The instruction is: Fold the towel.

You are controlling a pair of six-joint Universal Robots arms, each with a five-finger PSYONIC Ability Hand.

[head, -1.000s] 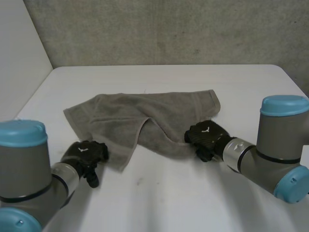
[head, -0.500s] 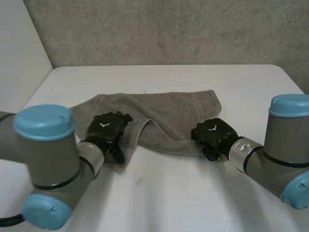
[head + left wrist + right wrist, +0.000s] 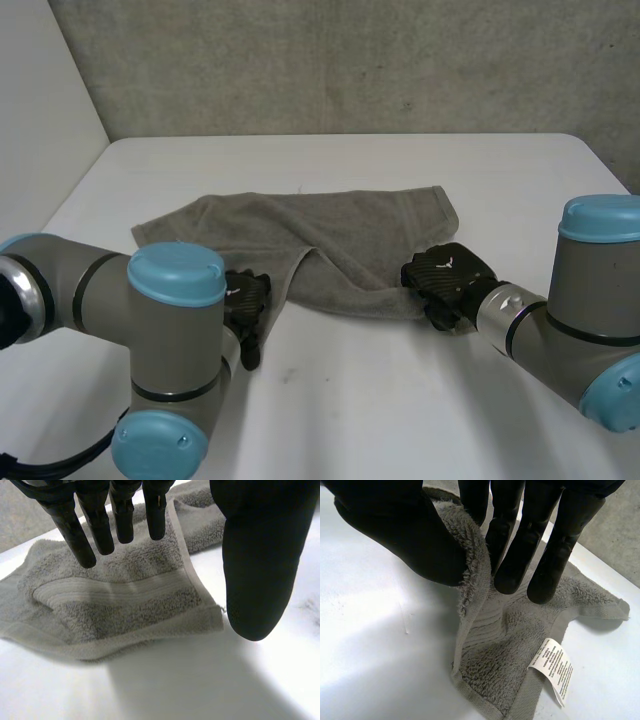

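Head view has the grey towel (image 3: 330,235) lying rumpled across the middle of the white surface (image 3: 400,400), one near flap turned over on itself. The right hand (image 3: 445,275) is at its near right edge. In the right wrist view, a fold of terry is nipped between thumb and fingers, with the white label (image 3: 555,670) just beyond. The left hand (image 3: 245,300) hangs over the near left corner, fingers straight and thumb spread, grasping nothing. I'd worry about a lopsided lift: with only one side held, the cloth could drag and bunch. The right pinch looks shallow too, so the edge may slip free.
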